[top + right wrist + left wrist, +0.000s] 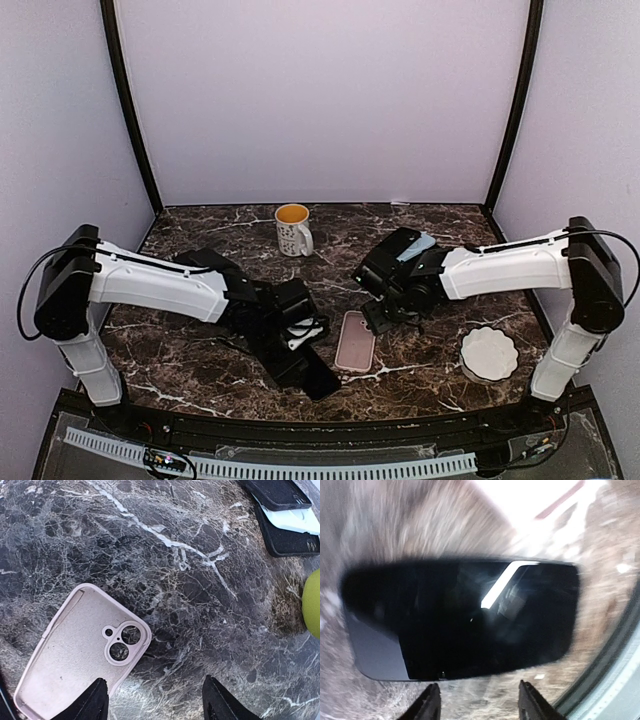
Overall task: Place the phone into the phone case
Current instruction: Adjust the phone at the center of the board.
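We see the phone (318, 383) lying flat on the marble surface (200, 370), glossy black face up. It sits just beside the pink phone case (355, 341) on the left arm's side, not inside it. Our left hand (478, 687) hangs over the phone, fingers apart, gripping nothing. Our right hand (155, 680) hovers just beside the case, likewise spread and empty. The case lies hollow side up.

Phone (315, 380) just left of phone case (355, 341); mug (293, 229) behind both.

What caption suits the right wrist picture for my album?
Open right gripper poised beside an empty pale pink phone case lying inside-up on the dark marble table.
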`<action>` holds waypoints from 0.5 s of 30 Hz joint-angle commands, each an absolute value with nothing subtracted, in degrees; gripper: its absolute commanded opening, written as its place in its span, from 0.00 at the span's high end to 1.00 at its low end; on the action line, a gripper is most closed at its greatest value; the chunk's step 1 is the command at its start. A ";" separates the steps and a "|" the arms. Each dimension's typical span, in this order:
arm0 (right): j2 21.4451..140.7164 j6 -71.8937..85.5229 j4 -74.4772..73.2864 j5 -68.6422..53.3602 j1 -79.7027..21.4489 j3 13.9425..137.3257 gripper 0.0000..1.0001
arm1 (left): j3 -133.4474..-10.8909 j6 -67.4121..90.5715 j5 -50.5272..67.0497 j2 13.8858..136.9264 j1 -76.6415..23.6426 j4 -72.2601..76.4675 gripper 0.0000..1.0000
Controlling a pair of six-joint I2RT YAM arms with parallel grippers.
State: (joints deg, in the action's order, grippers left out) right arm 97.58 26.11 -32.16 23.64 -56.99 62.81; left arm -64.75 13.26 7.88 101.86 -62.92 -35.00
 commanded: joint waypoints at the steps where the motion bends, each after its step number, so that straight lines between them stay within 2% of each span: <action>1: 95.49 30.88 -34.09 22.81 -59.51 66.34 0.34 | -64.16 12.86 8.43 88.32 -60.89 -29.83 0.35; 3: 96.08 33.69 -34.69 23.62 -62.08 68.73 0.29 | -63.34 13.47 6.62 83.40 -57.54 -29.94 0.22; 4: 96.80 35.20 -35.34 24.11 -63.34 70.36 0.25 | -63.00 13.86 3.26 81.91 -54.90 -29.82 0.08; 6: 99.36 39.20 -37.35 25.46 -66.18 75.05 0.17 | -61.74 15.74 -4.67 78.06 -50.43 -29.14 0.02; 7: 100.83 40.71 -38.53 26.06 -66.99 76.71 0.14 | -61.42 16.26 -8.57 76.27 -48.86 -28.93 0.02; 9: 104.36 41.00 -39.15 27.02 -70.28 82.02 0.04 | -61.57 17.95 -10.59 74.96 -43.45 -28.28 0.01; 10: 106.04 40.13 -38.79 27.18 -71.67 83.98 0.02 | -61.27 18.66 -10.61 74.74 -39.89 -27.81 0.01; 15: 114.25 32.87 -33.95 14.53 -73.39 91.11 0.02 | -60.23 18.14 -10.20 77.87 -32.78 -23.96 0.01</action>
State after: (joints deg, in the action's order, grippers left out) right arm 108.73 36.10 -35.66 22.50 -72.55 87.24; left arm -62.50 17.45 -7.73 74.89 -35.83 -26.04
